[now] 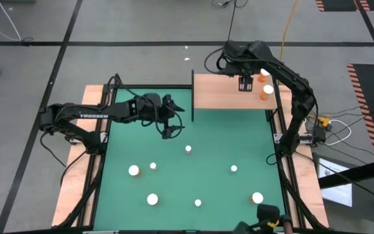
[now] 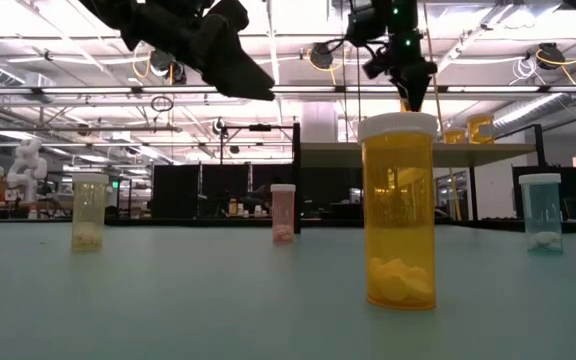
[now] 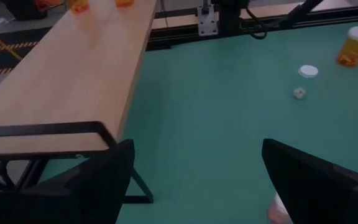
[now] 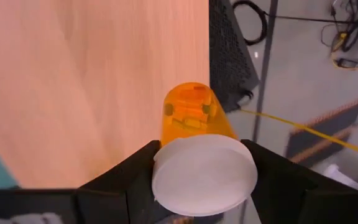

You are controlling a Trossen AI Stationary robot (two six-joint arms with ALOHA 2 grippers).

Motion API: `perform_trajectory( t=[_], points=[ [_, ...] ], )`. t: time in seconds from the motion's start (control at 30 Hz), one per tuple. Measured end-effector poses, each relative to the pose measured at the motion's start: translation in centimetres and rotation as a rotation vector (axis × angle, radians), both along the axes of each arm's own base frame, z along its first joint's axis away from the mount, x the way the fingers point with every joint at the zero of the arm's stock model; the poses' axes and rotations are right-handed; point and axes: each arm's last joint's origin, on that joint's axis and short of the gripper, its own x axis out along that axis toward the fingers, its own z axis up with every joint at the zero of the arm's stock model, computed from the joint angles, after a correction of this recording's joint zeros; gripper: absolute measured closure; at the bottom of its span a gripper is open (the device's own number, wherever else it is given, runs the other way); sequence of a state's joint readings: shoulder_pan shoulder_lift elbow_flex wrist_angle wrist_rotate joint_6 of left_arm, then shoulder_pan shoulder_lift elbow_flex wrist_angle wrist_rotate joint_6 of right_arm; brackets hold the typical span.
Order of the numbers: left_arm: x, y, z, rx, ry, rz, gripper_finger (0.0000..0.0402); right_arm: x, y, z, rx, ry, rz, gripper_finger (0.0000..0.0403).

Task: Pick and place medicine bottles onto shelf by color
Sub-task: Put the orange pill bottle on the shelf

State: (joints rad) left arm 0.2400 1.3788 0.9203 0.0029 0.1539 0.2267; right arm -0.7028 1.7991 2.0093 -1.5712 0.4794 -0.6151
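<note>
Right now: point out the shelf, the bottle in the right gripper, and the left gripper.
shelf point(image 1: 219, 94), high view, wooden board.
orange bottle point(image 4: 204, 174), right wrist view, its white cap between the fingers.
right gripper point(image 4: 202, 177), right wrist view, midway between fingertips.
left gripper point(image 3: 194, 180), left wrist view, midway between open fingertips.

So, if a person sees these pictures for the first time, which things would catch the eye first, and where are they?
Probably the right gripper above the wooden shelf at the mat's far edge, clamping an orange bottle by its white cap. Next, the two orange bottles standing on the shelf's right end. Then the white-capped bottles scattered over the green mat, with the open left gripper hovering above its far-left part.
</note>
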Motion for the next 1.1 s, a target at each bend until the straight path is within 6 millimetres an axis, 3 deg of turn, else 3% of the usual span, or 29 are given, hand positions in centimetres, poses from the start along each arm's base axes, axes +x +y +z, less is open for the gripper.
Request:
perform_trajectory(
  t=[0.33, 0.6, 1.1],
  points=[
    [0.2, -0.4, 0.1, 0.011, -0.017, -0.019, 0.0046, -1.5, -1.4, -1.2, 0.057, 0.103, 0.060, 0.0195],
    [0.4, -1.1, 0.3, 0.019, -0.036, -0.045, 0.0046, -2.5, -2.8, -1.9, 0.106, 0.090, 0.085, 0.0195],
    [0.5, -1.5, 0.5, 0.035, -0.052, -0.064, 0.0046, -2.5, -3.4, -2.4, 0.141, 0.027, 0.140, 0.0183]
  ],
)
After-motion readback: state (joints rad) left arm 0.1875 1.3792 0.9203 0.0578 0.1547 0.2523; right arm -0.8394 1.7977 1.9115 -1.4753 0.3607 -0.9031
